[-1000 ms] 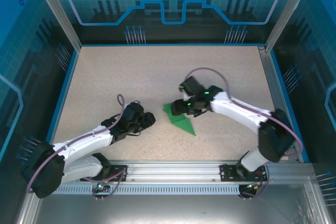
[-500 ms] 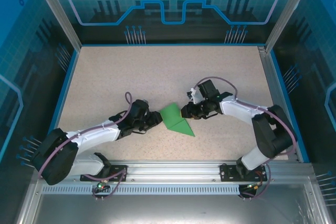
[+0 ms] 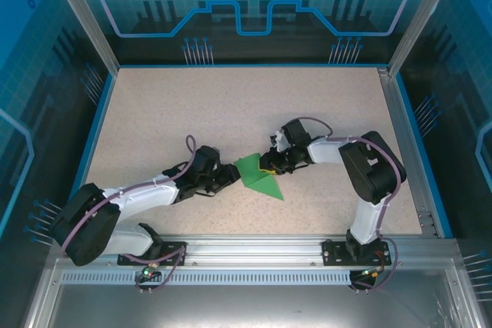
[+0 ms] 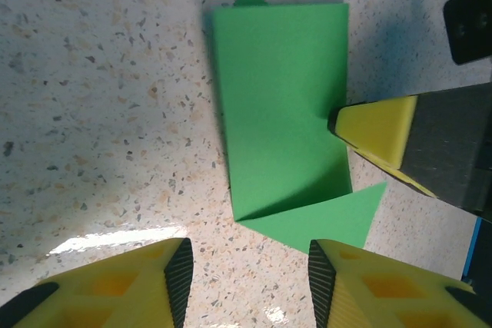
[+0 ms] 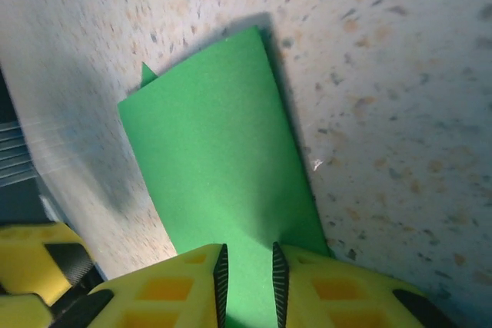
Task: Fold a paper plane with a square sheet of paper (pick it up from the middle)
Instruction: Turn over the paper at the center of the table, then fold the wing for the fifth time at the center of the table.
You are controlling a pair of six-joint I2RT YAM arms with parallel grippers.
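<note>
Bright overhead light; glare streak on tabletop (image 4: 115, 240); soft shadow beside square sheet of paper (image 5: 215, 159); right-wrist view blurry left.

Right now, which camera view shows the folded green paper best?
The left wrist view: the green paper lies almost whole there, folded edges and corner tips sharp. The right wrist view shows its far part; the near end runs between the fingers of the right hand. The top view shows it small.

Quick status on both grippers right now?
Left gripper: open, holding nothing, beside the paper.
Right gripper: partly open at the paper's edge.
</note>
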